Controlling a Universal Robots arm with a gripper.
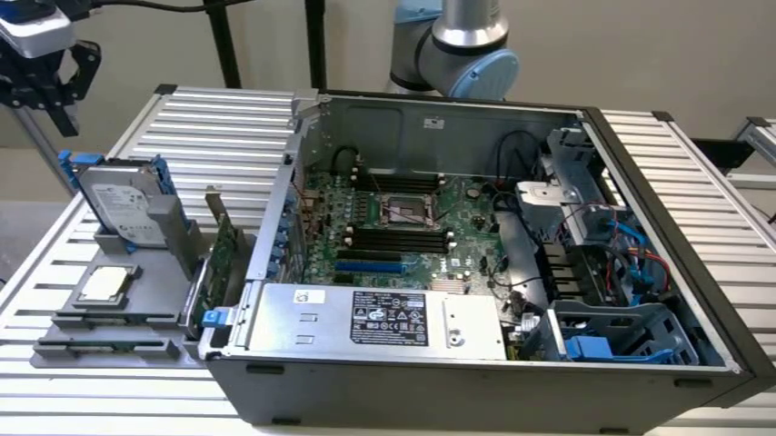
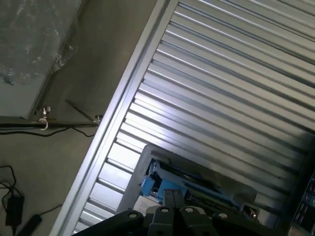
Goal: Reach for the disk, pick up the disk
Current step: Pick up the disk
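- Currently off the open computer case (image 1: 485,372), out past its side on the exterior view's left and higher than its top edge: gripper (image 1: 54,100), fingers (image 2: 168,199) pressed together, nothing pinched between them.
- Just beside that same side of the case, toward its far end: disk (image 1: 122,204), standing on edge in a grey holder (image 1: 127,243), bright blue carrier framing the silver-grey body, white label on the visible face.
- Seen from the wrist, beneath the closed fingertips and apart from them: blue carrier corner of the disk (image 2: 152,183).
- Along the same side of the case, toward its near end: square silver CPU chip (image 1: 104,283), flat on a grey tray (image 1: 109,320).
- Inside the case: green motherboard (image 1: 401,218) across the floor; silver power supply (image 1: 303,318) with a black label against the near wall.
- Behind the case's far wall: grey arm joint (image 1: 467,45).
- Under the case and the holder: slatted aluminium table (image 1: 218,127).
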